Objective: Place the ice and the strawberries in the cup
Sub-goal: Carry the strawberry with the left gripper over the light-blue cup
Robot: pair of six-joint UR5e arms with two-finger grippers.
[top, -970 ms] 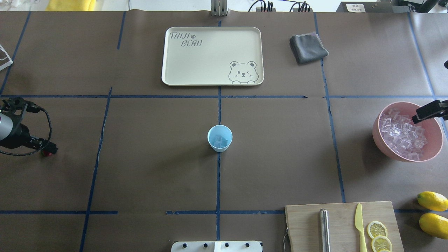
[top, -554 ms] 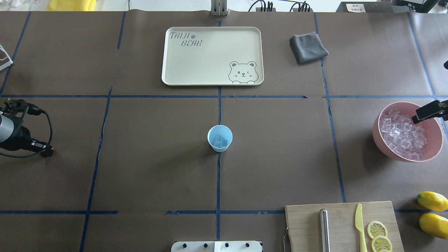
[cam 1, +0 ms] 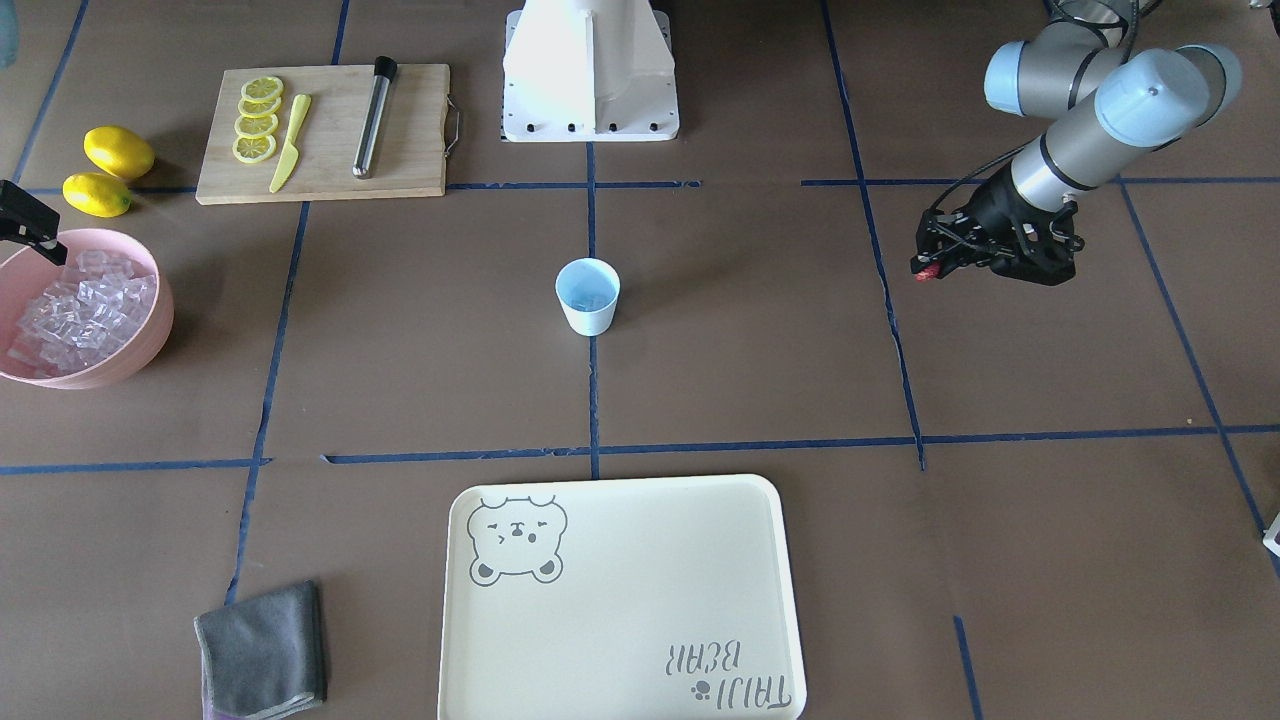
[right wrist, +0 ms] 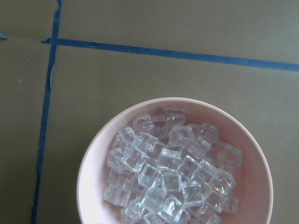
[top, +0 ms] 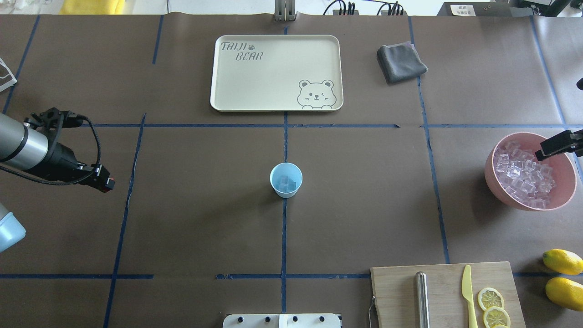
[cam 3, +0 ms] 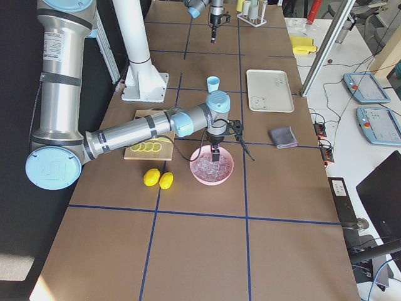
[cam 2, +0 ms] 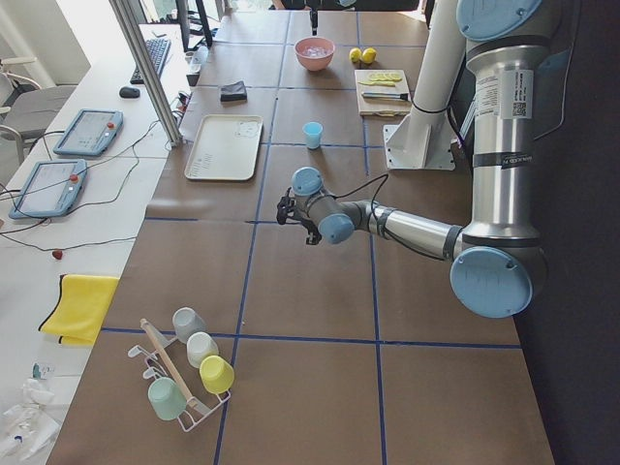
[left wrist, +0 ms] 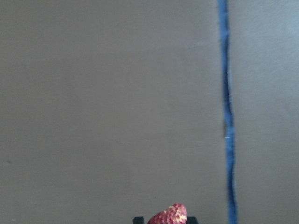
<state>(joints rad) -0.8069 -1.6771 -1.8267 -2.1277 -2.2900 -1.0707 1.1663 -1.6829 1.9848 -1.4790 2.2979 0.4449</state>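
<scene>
So, containers first. Dead centre of the worktop (top: 205, 205) is the little blue cup (top: 286, 193), standing upright right on the blue tape line, and it's got a few cubes of ice (top: 288, 182) sitting in the bottom. No berry in there yet. Just beyond it is the cream bear tray (top: 273, 73). Way over on the right is the big pink bowl (top: 490, 175), loaded with the rest of the ice pile (top: 524, 175); the wrist cam looks straight down into it and it's cubes pretty much wall to wall.

Now the grabby bits. The left end effector (top: 104, 180) hangs over bare worktop well to the left of the cup, and it's pinching the strawberry (left wrist: 169, 215). In the wrist cam you can see the red tip poking out between the two black fingertips at the bottom edge.

The right end effector (cam 3: 232, 158) is over at the pink bowl with its fingers spread wide. One finger (top: 556, 144) hangs above the far rim of the bowl, the other sticks out past it. It's holding nothing that I can see, and I can't tell if that finger actually touches the ice.
</scene>
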